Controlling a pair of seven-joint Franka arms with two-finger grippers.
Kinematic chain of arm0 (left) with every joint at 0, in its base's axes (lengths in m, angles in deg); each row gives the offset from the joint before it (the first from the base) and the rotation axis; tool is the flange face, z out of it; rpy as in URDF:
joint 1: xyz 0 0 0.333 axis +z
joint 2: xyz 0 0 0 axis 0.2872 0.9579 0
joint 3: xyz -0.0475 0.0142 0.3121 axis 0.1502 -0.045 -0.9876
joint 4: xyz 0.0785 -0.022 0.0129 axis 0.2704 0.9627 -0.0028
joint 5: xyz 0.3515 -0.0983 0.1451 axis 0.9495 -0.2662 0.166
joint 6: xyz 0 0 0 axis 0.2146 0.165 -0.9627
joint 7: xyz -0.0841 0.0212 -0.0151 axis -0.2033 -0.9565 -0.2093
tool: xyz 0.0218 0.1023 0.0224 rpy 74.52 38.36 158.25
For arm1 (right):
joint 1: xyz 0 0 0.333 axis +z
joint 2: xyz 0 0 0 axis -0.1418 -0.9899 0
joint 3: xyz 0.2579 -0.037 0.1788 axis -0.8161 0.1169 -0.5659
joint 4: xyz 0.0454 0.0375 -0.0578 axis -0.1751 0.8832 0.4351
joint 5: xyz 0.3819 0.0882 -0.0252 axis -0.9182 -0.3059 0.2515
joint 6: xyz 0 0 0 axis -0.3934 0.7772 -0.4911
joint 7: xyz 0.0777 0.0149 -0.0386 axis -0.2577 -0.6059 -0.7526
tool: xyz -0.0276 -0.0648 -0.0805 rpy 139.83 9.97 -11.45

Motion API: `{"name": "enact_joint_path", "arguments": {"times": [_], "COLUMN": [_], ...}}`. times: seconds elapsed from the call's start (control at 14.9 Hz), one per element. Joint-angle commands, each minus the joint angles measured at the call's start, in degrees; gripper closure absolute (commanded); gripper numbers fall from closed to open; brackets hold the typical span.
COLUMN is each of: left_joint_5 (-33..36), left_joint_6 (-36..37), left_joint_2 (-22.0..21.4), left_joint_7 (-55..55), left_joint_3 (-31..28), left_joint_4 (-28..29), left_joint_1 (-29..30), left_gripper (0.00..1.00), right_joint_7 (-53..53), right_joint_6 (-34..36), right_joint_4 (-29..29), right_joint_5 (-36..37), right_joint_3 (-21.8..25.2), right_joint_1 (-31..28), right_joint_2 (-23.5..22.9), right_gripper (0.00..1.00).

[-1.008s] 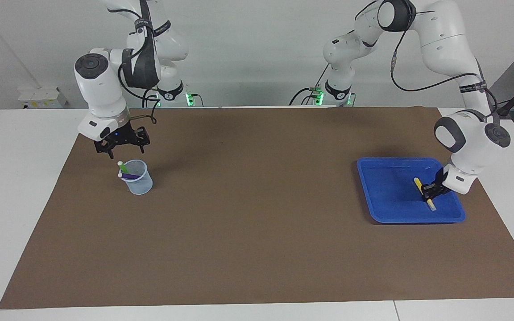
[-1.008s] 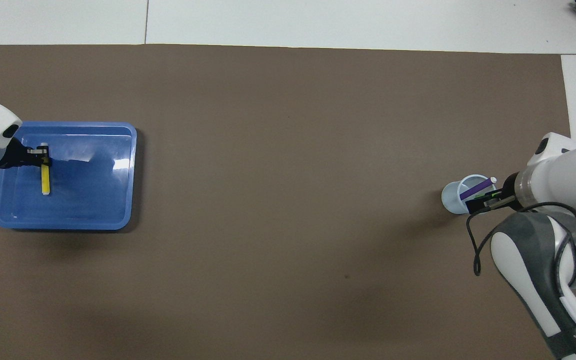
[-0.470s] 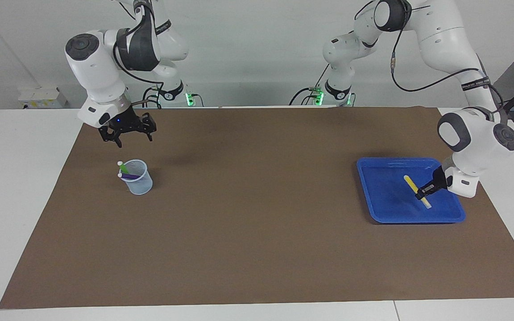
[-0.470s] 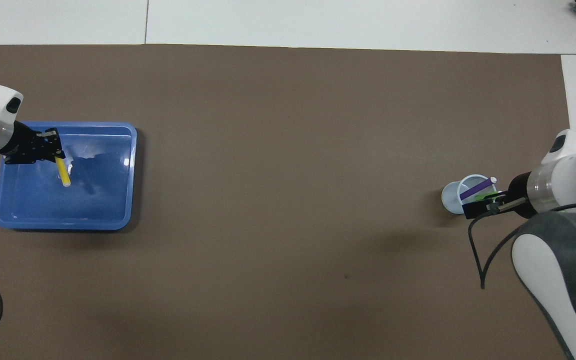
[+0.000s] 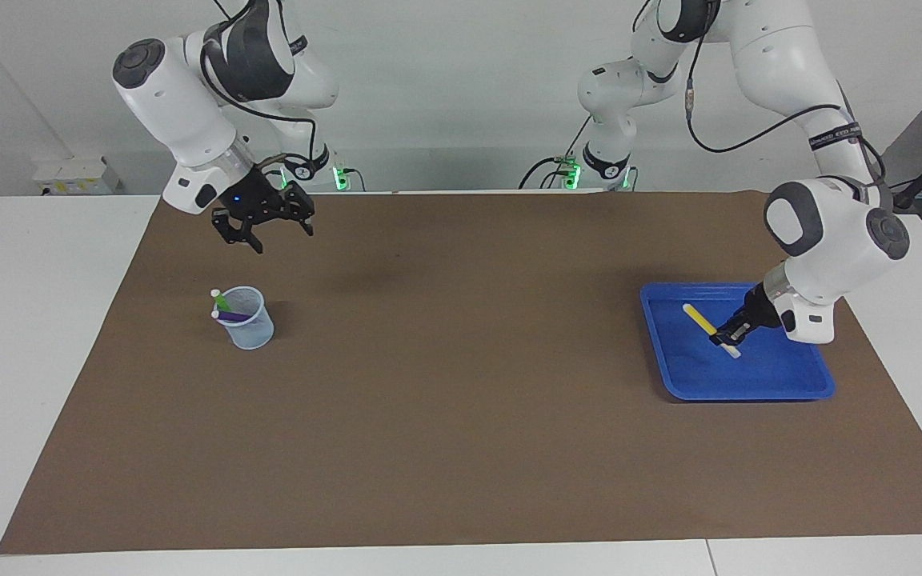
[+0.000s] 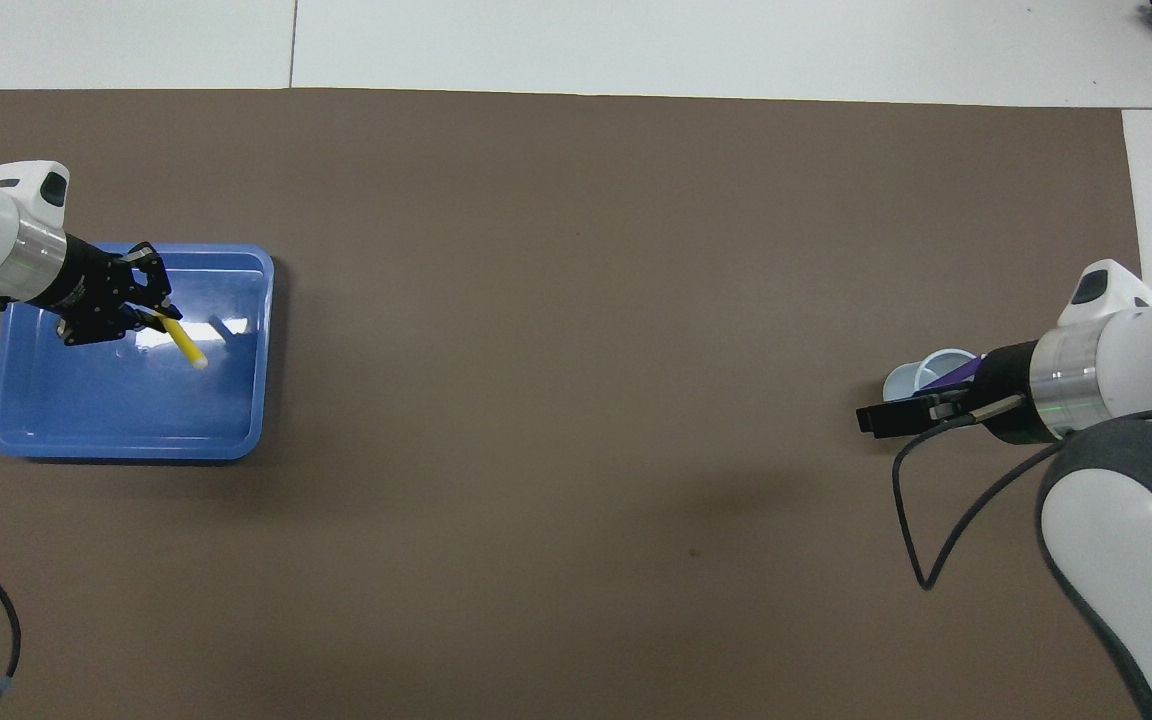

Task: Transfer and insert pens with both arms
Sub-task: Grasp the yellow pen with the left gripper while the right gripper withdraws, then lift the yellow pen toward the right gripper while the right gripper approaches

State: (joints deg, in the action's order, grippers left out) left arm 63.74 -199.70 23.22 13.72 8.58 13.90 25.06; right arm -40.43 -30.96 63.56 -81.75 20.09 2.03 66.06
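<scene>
The left tool (image 5: 725, 336) pinches the yellow pen (image 5: 701, 319) over the blue tray (image 5: 749, 388) — best carried level (no swinging) toward the spread right tool (image 5: 262, 226), up above the cup (image 5: 250, 320).

- The mat (image 5: 461, 400) covers most of the table (image 5: 37, 320).
- The cup (image 5: 249, 320) stands on the mat at the right arm's end; two pens (image 5: 225, 308) lean in it.
- The tray (image 5: 749, 376) lies on the mat at the left arm's end, well apart from the cup.
- The left tool (image 5: 723, 336) holds the third pen (image 5: 699, 318) tilted over the tray.
- The right tool (image 5: 265, 232) hangs over the mat, beside the cup.
</scene>
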Motion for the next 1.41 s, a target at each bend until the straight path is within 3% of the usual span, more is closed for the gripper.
{"name": "enact_joint_path", "arguments": {"times": [0.0,0.34,0.6,1.08,1.34], "left_joint_5": [-7.40,-12.18,-12.44,-21.92,-22.02], "left_joint_6": [-0.73,-5.90,-11.80,-12.16,-13.65], "left_joint_2": [-6.72,-8.22,-8.05,-8.83,-10.41], "left_joint_7": [11.27,33.59,49.60,53.57,58.59], "left_joint_3": [-0.72,-0.72,-0.71,-0.71,-0.63], "left_joint_4": [6.23,5.80,6.24,5.80,5.80], "left_joint_1": [-2.92,-13.27,-21.80,-30.33,-34.29], "left_gripper": [1.00,1.00,1.00,1.00,1.00], "right_joint_7": [1.06,1.15,2.28,6.42,6.60], "right_joint_6": [-0.42,-1.83,-7.44,-13.87,-18.08], "right_joint_4": [0.11,0.20,0.55,0.81,0.81], "right_joint_5": [-6.10,-12.26,-16.57,-16.84,-16.84], "right_joint_3": [-0.19,-0.28,-0.28,-0.28,-0.28], "right_joint_1": [1.55,4.53,8.66,14.12,16.66], "right_joint_2": [0.55,0.55,0.47,-0.58,-2.95], "right_gripper": [0.00,0.00,0.00,0.00,0.00]}}
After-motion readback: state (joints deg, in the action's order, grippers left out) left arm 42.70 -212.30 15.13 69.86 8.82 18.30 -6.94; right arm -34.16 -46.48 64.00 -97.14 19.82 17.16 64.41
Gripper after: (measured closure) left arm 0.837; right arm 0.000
